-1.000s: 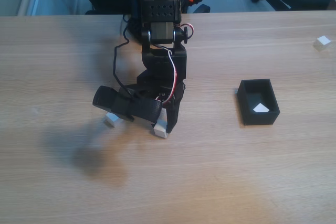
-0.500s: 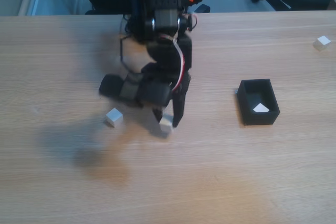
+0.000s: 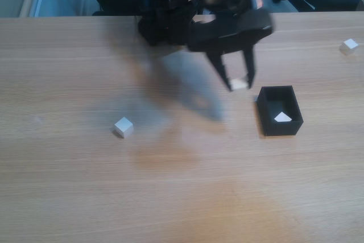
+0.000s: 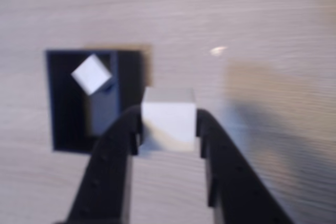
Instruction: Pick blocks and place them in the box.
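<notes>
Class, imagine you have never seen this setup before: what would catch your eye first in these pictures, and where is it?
First, the gripper, shut on a white cube and held above the table just beside the black box, blurred in the fixed view. Next, the box itself, with another cube already lying tilted inside it. Then two loose cubes on the wooden table in the fixed view: one at left of centre, one at the far right edge.

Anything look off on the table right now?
Nothing is damaged or spilled. One block sits far off near the table's back right corner in the fixed view, and the block in the box lies turned cornerwise.
</notes>
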Motion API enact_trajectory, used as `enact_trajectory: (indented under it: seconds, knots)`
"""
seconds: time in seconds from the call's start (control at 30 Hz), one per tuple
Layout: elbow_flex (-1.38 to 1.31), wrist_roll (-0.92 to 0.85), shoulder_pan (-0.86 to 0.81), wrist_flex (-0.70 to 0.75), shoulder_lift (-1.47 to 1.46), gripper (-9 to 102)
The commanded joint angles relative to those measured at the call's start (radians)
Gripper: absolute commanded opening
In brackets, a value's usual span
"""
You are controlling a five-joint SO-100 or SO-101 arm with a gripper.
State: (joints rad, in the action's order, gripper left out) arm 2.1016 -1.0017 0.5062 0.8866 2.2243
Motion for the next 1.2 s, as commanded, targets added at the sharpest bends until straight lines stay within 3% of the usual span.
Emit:
enact_trajectory:
  seconds: [0.0, 0.23, 0.6, 0.93, 1.17]
  knots:
    - [-0.112, 0.015, 0.107, 0.018, 0.002, 0]
    - [-0.298, 0.083, 0.224, 0.028, -0.196, 0]
    - [-0.390, 0.172, 0.262, 0.051, -0.364, 1]
    - [-0.416, 0.118, 0.255, 0.160, -0.379, 13]
    - [-0.425, 0.110, 0.253, 0.169, -0.390, 13]
